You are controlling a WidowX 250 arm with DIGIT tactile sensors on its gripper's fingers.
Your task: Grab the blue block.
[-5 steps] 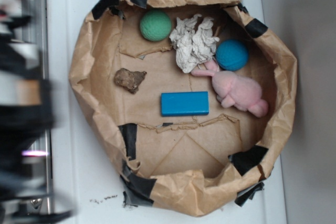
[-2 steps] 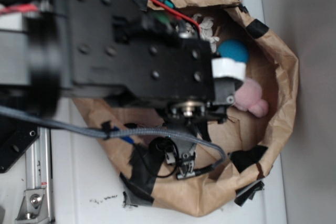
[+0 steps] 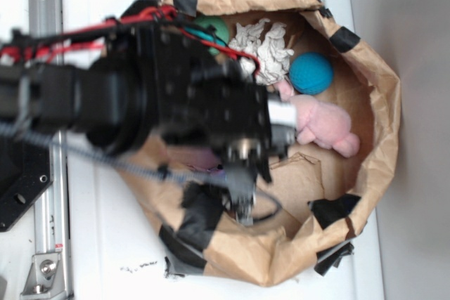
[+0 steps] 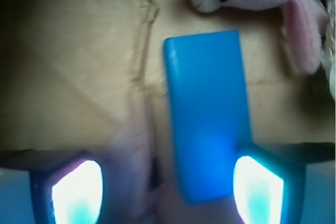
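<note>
Two glowing fingertips point(image 4: 77, 192) frame the bottom of the wrist view, spread wide apart with nothing between them gripped: the hand point(image 4: 168, 195) is open and empty. The blue block point(image 4: 207, 114) lies flat on the brown paper floor of the paper-lined basket point(image 3: 380, 103), its long axis running away from the camera. Its near end sits between the fingertips but off-centre, close against the right-hand one in this view, so the hand would probably need a small sideways shift before closing across the narrow width.

From the exterior view the black arm point(image 3: 176, 103) covers the block entirely, which fits a hand poised directly above it. The pink plush rabbit point(image 3: 320, 123) lies just beyond the block's far end, near but apparently not touching, though blur makes that hard to confirm. The teal ball point(image 3: 311, 73) and crumpled white paper point(image 3: 267, 47) rest further back against the basket wall, and a green ball point(image 3: 214, 29) peeks out behind the red wires. The basket stands on a white counter point(image 3: 98, 244).

No brands, labels or legible writing appear anywhere.
</note>
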